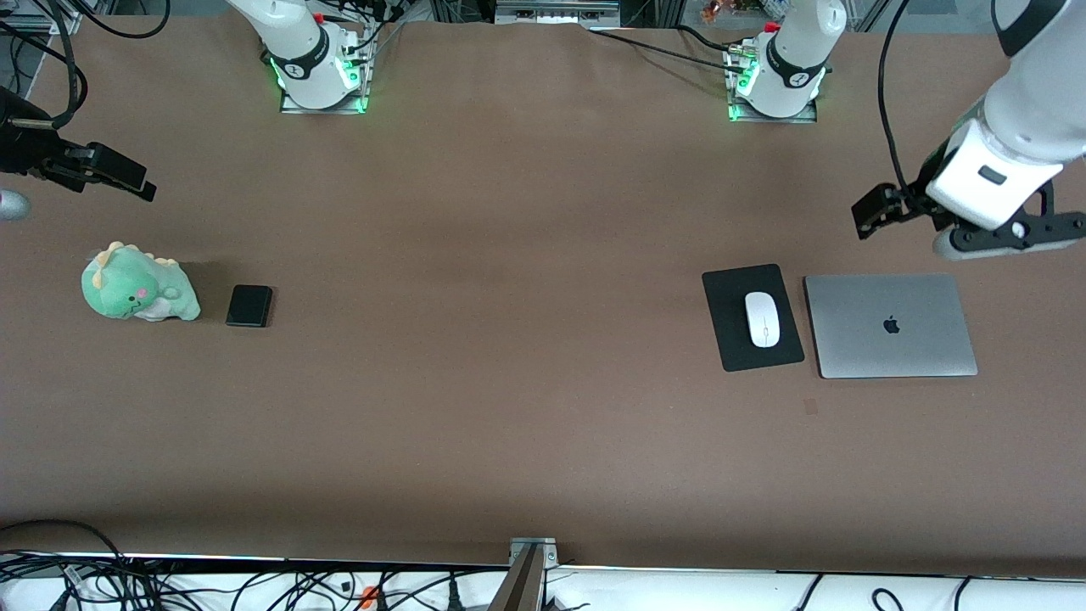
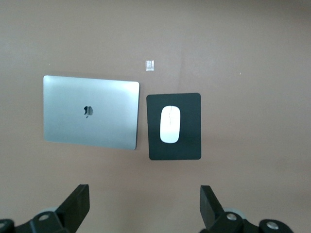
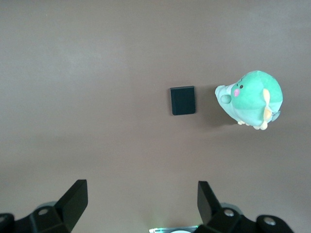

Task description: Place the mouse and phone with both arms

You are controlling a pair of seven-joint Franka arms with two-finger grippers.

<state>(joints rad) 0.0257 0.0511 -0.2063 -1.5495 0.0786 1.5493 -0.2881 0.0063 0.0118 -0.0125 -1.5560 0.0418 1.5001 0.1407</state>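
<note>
The white mouse lies on a black pad beside a closed silver laptop, toward the left arm's end of the table. It also shows in the left wrist view. The black phone lies flat beside a green plush dinosaur, toward the right arm's end; it also shows in the right wrist view. My left gripper hangs high over bare table by the laptop, open and empty. My right gripper hangs high over the table's right-arm end, open and empty.
The laptop and pad lie side by side, close but apart. The plush sits a short gap from the phone. A small pale mark is on the brown tabletop.
</note>
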